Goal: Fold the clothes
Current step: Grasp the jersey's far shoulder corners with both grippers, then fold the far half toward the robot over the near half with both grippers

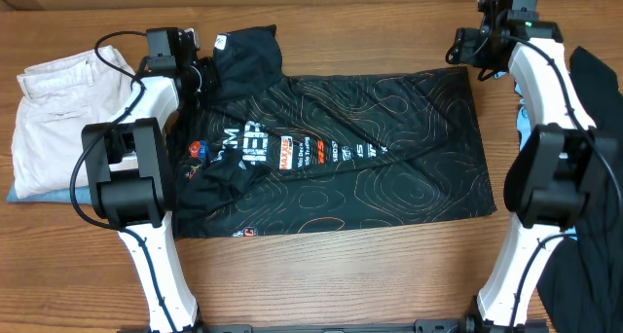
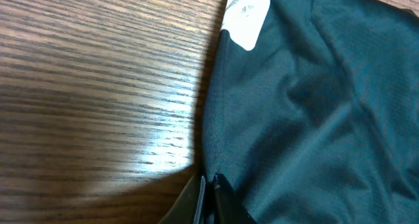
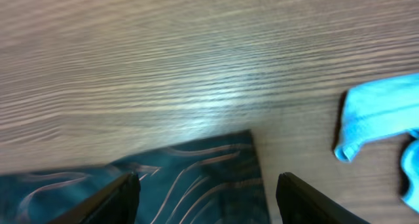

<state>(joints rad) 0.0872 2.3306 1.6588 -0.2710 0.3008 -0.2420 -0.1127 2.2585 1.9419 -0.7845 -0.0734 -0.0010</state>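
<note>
Closed jaws on the left gripper [image 2: 208,203] pinch the edge of the jersey [image 1: 380,148] at its far-left corner. Only the dark fingertips show at the bottom of the wrist view. The right gripper [image 3: 208,179] hangs with jaws wide apart over the jersey's far-right corner, touching nothing. That view is blurred.

The jersey lies spread across the middle of the table [image 1: 341,284], mostly flat. Its far-left part is bunched and turned over, showing a white label [image 2: 247,16] whose print is cut off. The fabric is thin black knit with fine orange and white contour lines. A band of logos crosses its left half, creased and too small to read. The left arm [image 1: 131,167] hides the jersey's left edge.

Folded white cloth lies just left of that arm. A light blue cloth [image 3: 380,112] sits near the right corner, apart from it. A dark cloth [image 1: 596,197] at the table's right edge runs out of view.
</note>
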